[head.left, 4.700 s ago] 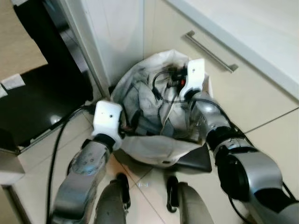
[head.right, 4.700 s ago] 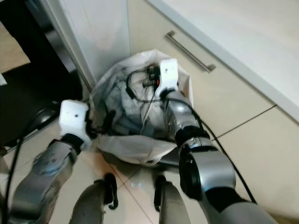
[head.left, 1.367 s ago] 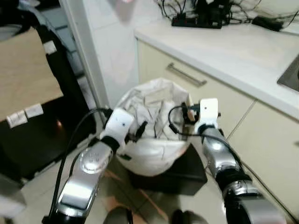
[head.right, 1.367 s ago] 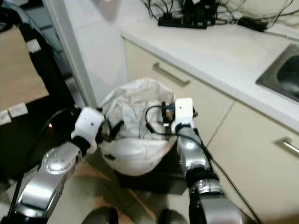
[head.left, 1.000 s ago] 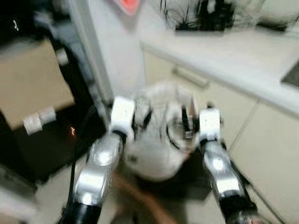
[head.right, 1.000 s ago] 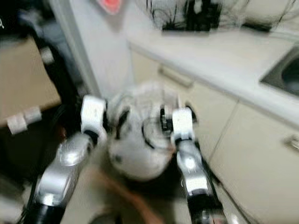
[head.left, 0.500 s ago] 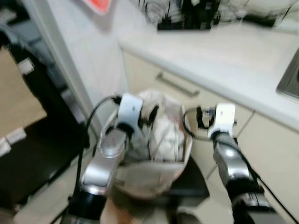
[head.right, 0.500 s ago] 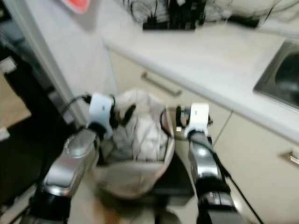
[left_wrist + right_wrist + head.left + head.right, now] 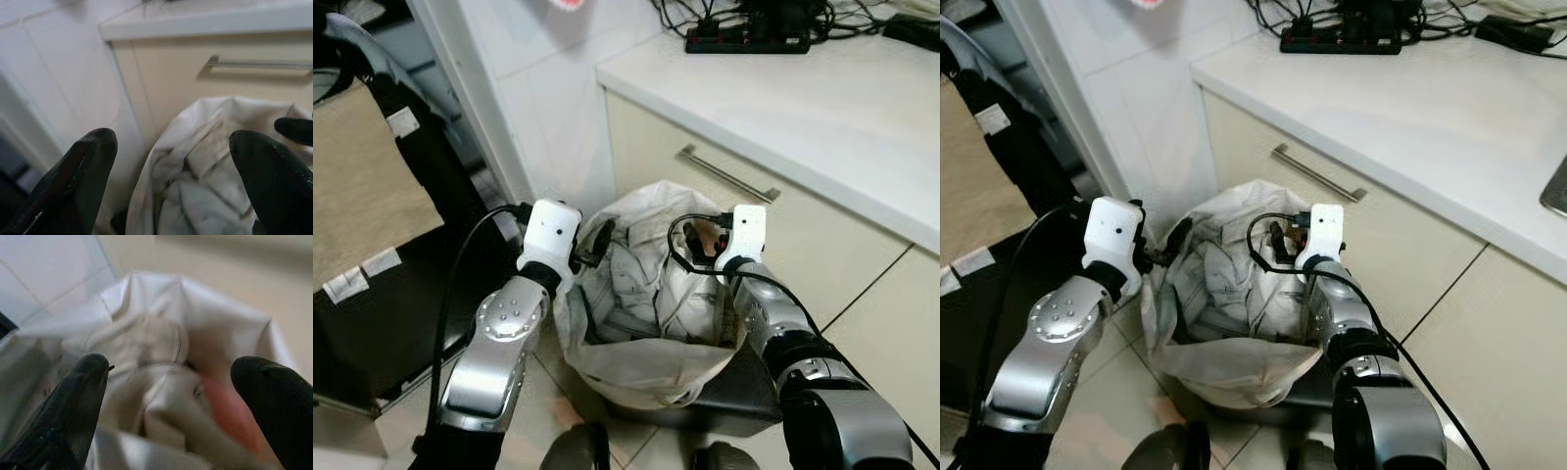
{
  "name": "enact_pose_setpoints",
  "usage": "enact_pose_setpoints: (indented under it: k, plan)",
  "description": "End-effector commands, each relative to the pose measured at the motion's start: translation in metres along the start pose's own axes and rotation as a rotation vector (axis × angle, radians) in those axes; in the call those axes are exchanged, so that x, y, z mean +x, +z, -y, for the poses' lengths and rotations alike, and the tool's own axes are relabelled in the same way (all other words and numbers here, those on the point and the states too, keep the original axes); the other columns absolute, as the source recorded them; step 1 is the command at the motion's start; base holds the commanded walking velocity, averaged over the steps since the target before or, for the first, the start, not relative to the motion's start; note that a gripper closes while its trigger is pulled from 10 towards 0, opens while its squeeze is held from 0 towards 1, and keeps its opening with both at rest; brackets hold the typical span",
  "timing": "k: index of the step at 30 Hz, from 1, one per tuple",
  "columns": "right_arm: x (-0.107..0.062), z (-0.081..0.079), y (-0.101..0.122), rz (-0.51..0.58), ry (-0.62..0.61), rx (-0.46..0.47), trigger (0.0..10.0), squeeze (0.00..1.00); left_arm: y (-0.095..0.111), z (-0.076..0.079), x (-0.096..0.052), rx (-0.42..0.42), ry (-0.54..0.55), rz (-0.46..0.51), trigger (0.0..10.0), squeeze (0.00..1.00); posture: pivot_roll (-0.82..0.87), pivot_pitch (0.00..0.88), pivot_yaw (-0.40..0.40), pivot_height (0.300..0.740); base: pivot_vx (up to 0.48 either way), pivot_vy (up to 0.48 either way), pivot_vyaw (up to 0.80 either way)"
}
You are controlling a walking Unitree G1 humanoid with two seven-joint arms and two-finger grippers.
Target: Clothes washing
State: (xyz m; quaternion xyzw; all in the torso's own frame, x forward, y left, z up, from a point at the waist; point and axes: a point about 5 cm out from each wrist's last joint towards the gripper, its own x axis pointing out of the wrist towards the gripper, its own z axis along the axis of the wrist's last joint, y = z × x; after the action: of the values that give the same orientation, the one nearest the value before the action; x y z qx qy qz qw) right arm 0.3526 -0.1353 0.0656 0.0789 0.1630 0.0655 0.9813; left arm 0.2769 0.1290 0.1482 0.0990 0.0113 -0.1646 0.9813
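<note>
The laundry bag (image 9: pixel 636 367) is soft white cloth, matt and creased, and the clothes (image 9: pixel 641 279) bunched inside it are crumpled pale grey and off-white fabric. The arms show brushed silver metal with a dull sheen, capped at the wrists by smooth white plastic housings. The fingers (image 9: pixel 80 181) of the left gripper look like black rubbery plastic. The worktop (image 9: pixel 1400 108) is smooth and pale with a faint gloss; the cabinet front below its edge is satin cream, with a brushed metal handle (image 9: pixel 729 174). The floor tiles (image 9: pixel 548 392) are glossy.
</note>
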Motion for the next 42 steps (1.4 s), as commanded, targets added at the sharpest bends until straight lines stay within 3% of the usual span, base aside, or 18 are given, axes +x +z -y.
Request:
enact_pose_setpoints:
  k: [1,6,11,15,21,22,23,26,32,35,38,42]
  plan:
    - [-0.001,-0.003,-0.009,-0.044,0.010,0.023,10.0,0.00,0.002,-0.005,-0.004,0.003,0.009,-0.003,10.0,0.00,0.05,0.192,0.088,0.740,0.000,0.000,0.00]
    - [-0.001,-0.009,-0.013,-0.072,0.063,0.025,10.0,0.00,0.007,-0.007,-0.006,0.017,0.015,-0.002,10.0,0.00,0.05,0.196,0.081,0.740,0.000,0.000,0.00]
    - [-0.007,0.001,-0.037,-0.192,0.010,0.085,10.0,0.00,0.012,-0.006,-0.005,0.000,0.009,-0.001,10.0,0.00,0.04,0.208,0.083,0.740,0.000,0.000,0.00]
    - [-0.007,0.002,-0.041,-0.250,-0.001,0.169,10.0,0.00,0.009,-0.001,-0.006,-0.023,-0.007,-0.027,10.0,0.00,0.03,0.216,0.090,0.740,0.000,0.000,0.00]
    - [-0.006,-0.002,-0.042,-0.299,0.014,0.201,10.0,0.00,0.006,0.000,-0.005,-0.046,-0.001,-0.062,10.0,0.00,0.03,0.216,0.087,0.740,0.000,0.000,0.00]
    - [-0.006,-0.002,-0.041,-0.300,0.014,0.201,4.2,0.00,0.006,0.000,-0.005,-0.047,0.001,-0.064,10.0,0.00,0.03,0.215,0.085,0.740,0.000,0.000,0.00]
    - [-0.006,-0.003,-0.040,-0.301,0.015,0.198,0.0,0.00,0.006,0.000,-0.005,-0.047,0.002,-0.065,10.0,0.00,0.03,0.215,0.084,0.740,0.000,0.000,0.00]
    - [-0.003,-0.006,-0.036,-0.292,0.033,0.155,0.0,0.00,0.004,0.000,-0.004,-0.050,0.005,-0.076,10.0,0.00,0.03,0.216,0.080,0.740,0.000,0.000,0.00]
    - [-0.002,-0.012,-0.033,-0.272,0.052,0.171,0.0,0.00,0.003,0.004,-0.004,-0.052,0.003,-0.085,10.0,0.00,0.03,0.219,0.073,0.740,0.000,0.000,0.00]
    - [-0.001,-0.017,-0.031,-0.256,0.081,0.215,0.0,0.00,0.003,0.005,-0.003,-0.051,0.002,-0.086,10.0,0.00,0.03,0.220,0.067,0.740,0.000,0.000,0.00]
    - [0.000,-0.022,-0.030,-0.249,0.107,0.333,0.0,0.00,0.002,0.004,-0.004,-0.048,0.006,-0.091,10.0,0.00,0.03,0.221,0.064,0.740,0.000,0.000,0.00]
    - [0.000,-0.025,-0.032,-0.255,0.118,0.351,0.0,0.00,0.003,0.005,-0.005,-0.048,0.005,-0.091,10.0,0.00,0.03,0.225,0.061,0.740,0.000,0.000,0.00]
